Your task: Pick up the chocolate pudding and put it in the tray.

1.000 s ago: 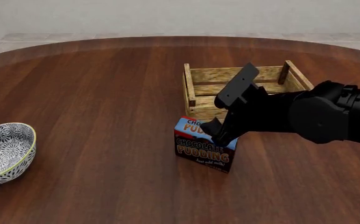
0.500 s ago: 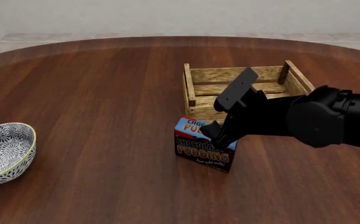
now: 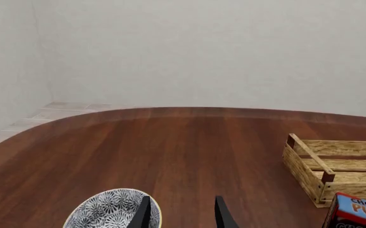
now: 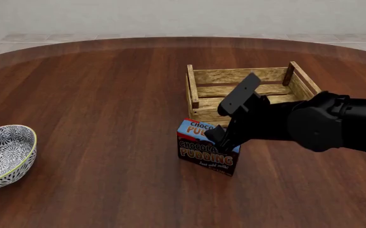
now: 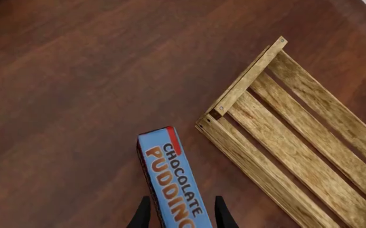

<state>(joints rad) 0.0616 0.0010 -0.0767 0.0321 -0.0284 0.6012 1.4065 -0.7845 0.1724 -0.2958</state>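
- Right gripper (image 5: 180,216) sits down over the blue top of the chocolate pudding (image 4: 207,147), one dark finger on each long side of the carton; in the right wrist view the fingers (image 5: 142,214) are open around the carton, with a gap between the right finger and its edge.
- From the front view, the right arm reaches in from the right, its black body covering the near right part of the tray (image 4: 203,83) and the far right corner of the carton.
- Chocolate pudding stands upright on the table (image 4: 107,95), its dark front with orange lettering facing the camera, just in front of the tray's near left corner; in the right wrist view a narrow strip of table shows between carton and tray.
- Tray rests on the table beyond the carton, its slatted floor showing bare in the right wrist view (image 5: 296,142).
- Left gripper (image 3: 180,213) is parked at the table's left side, its two fingers set apart with nothing between them, beside the patterned bowl (image 4: 10,149).
- Bowl lies near the left edge of the front view, well apart from carton and tray.
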